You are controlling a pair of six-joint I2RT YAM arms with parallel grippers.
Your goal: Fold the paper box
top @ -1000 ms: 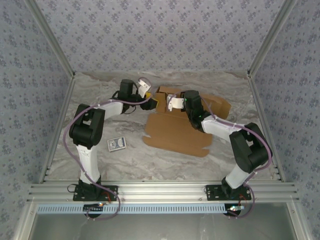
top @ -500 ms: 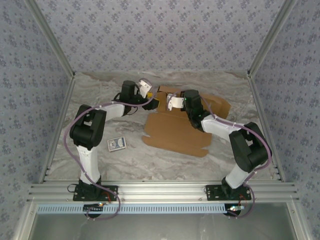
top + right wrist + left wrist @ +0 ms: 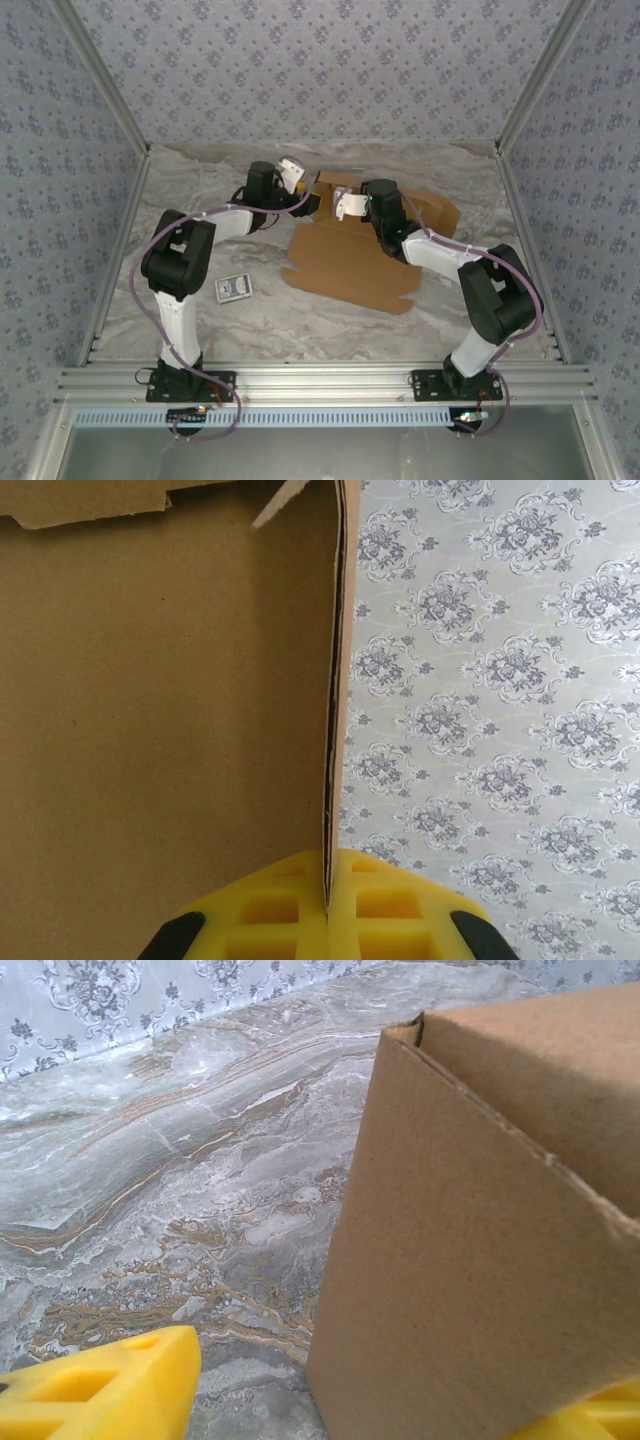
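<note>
Enclosure: floral-patterned walls (image 3: 320, 70) on three sides and a grey marbled table (image 3: 250, 330) in an aluminium frame.

Item under work: the paper box (image 3: 345, 265), plain brown cardboard. It lies at the middle of the table and reaches toward the far edge. The near part is flat on the surface. At the far end a section stands raised between the two arms.

Right gripper (image 3: 338, 205): pressed together on the top edge of an upright panel. The wrist view shows the corrugated edge running straight down into the seam between the yellow pads (image 3: 280, 910). Judged purpose: to hold this wall vertical and keep the sheet from sliding while the adjoining side is formed.

Left gripper (image 3: 300, 205): spread. In its wrist view one yellow finger (image 3: 110, 1390) stands apart from the raised cardboard corner with bare table between, while the other shows at the far side of that wall. It straddles the corner without clamping. Judged purpose: positioned to push or pinch the side flap against the held panel.

Progress assessment: early. One corner is raised and most of the sheet is unfolded.

Other item: a small blue-and-white card packet (image 3: 234, 288) toward the left edge, well apart from the work.

Risk noted: the raised wall could spring flat if released.
</note>
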